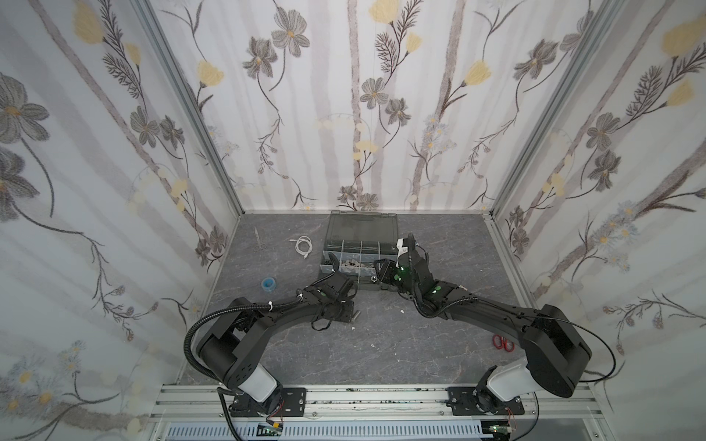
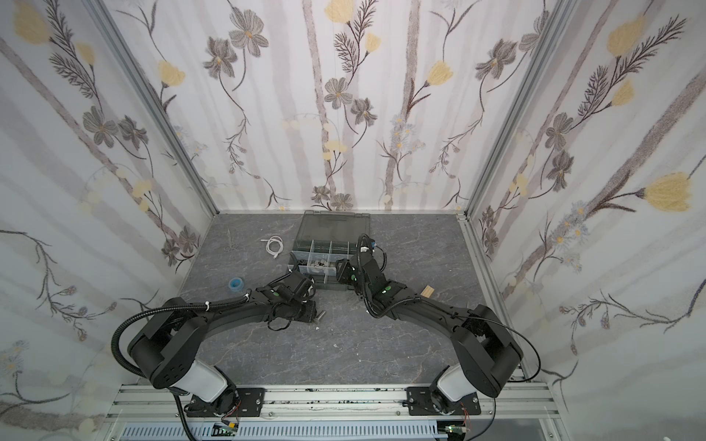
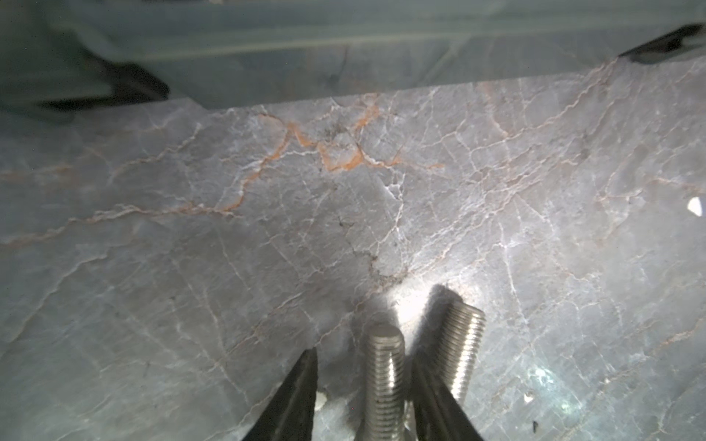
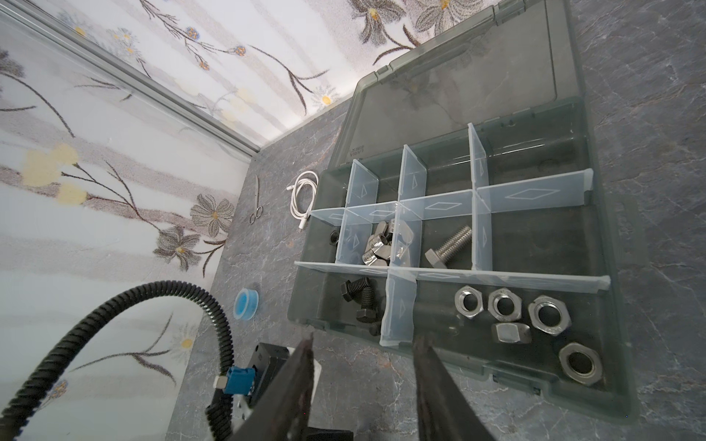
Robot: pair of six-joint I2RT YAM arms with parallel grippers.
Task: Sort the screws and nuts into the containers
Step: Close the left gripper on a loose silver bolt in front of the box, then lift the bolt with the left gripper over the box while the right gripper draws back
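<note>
In the left wrist view my left gripper (image 3: 363, 355) is low over the marble table, its jaws apart around a silver screw (image 3: 384, 374). One finger lies against the screw and a gap shows on the other side. A second silver screw (image 3: 460, 343) lies just outside that finger. My right gripper (image 4: 366, 340) hangs open and empty over the front edge of the dark grey organizer case (image 4: 611, 267). Its containers hold one silver screw (image 4: 449, 246), black screws (image 4: 361, 298), silver hex nuts (image 4: 504, 305) and wing nuts (image 4: 382, 244).
The case (image 1: 361, 244) stands at the back with its lid open against the wall. A white cable (image 1: 303, 246), small metal scissors (image 1: 258, 238) and a blue tape roll (image 1: 269, 284) lie to its left. Red-handled scissors (image 1: 502, 341) lie near the right arm, and a wooden block (image 2: 428, 291) behind it.
</note>
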